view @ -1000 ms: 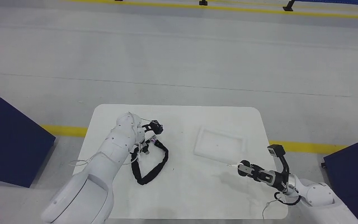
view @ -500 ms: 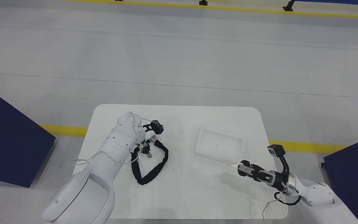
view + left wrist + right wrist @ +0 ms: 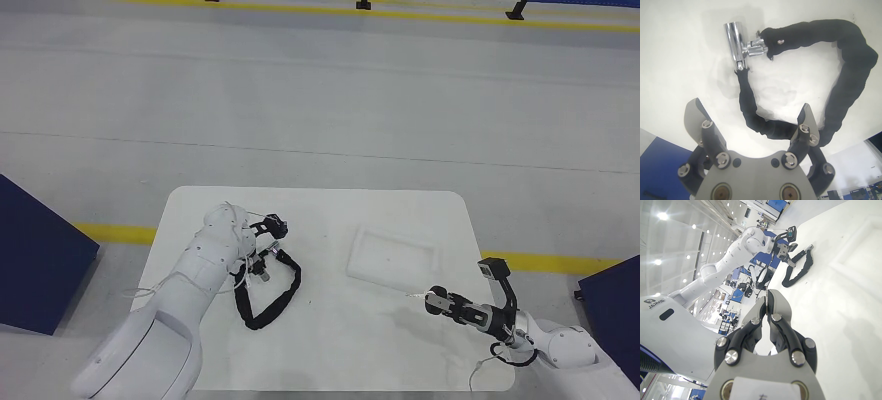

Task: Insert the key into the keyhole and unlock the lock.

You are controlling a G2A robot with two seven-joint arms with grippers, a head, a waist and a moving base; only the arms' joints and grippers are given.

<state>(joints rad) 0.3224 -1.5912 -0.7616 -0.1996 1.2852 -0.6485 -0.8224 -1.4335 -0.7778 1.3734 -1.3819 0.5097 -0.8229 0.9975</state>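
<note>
- Left gripper: fingers spread wide, holding nothing, just over the black fabric-sleeved chain lock, short of its chrome cylinder.
- Right gripper: clenched on a thin silver key, well apart from the lock.
- Count: one lock, one key, and one shallow white tray near the right gripper.

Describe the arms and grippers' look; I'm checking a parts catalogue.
The left arm and right arm are glossy white rounded shells. The left gripper and right gripper have grey metal fingers on black links with silver pins. Thin white cables run beside both arms.
</note>
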